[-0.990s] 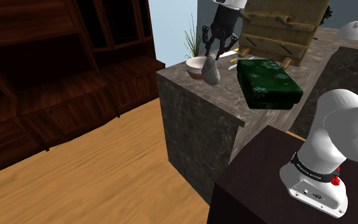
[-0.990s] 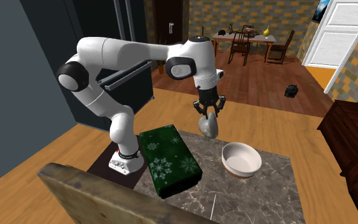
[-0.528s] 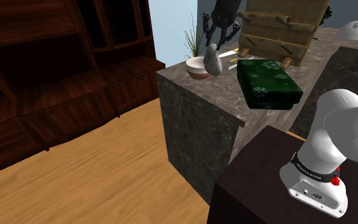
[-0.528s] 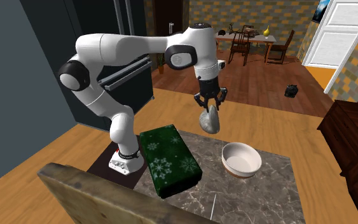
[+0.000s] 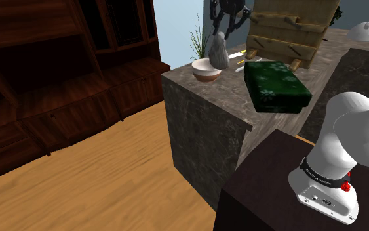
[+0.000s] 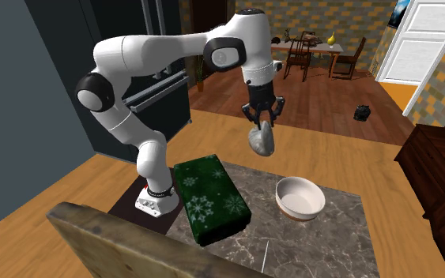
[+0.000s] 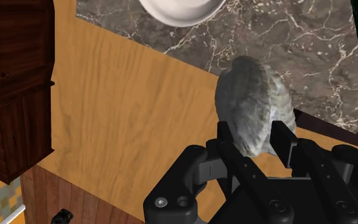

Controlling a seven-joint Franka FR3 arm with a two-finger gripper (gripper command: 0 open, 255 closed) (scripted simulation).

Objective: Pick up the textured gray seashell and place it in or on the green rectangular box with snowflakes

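**The shell hangs in the tool, high up and to one side of the box.**

The shell [image 6: 261, 142] is gray, rough and bumpy, shaped like a fat egg. It hangs long-way down, and its top end is pinched between the two black fingers of the tool [image 6: 261, 125]. The box [image 6: 210, 197] is dark green with pale snowflakes, long and low with a flat top. The shell is in the air well above the box and off its long side, over the edge of the dark stone tabletop [image 6: 323, 245]. A round white bowl [image 6: 299, 197] sits on the tabletop near the box, past the shell. I think the next move has to bring the shell sideways over the box, then down onto the flat top. The shell is round, so it might roll off the box.
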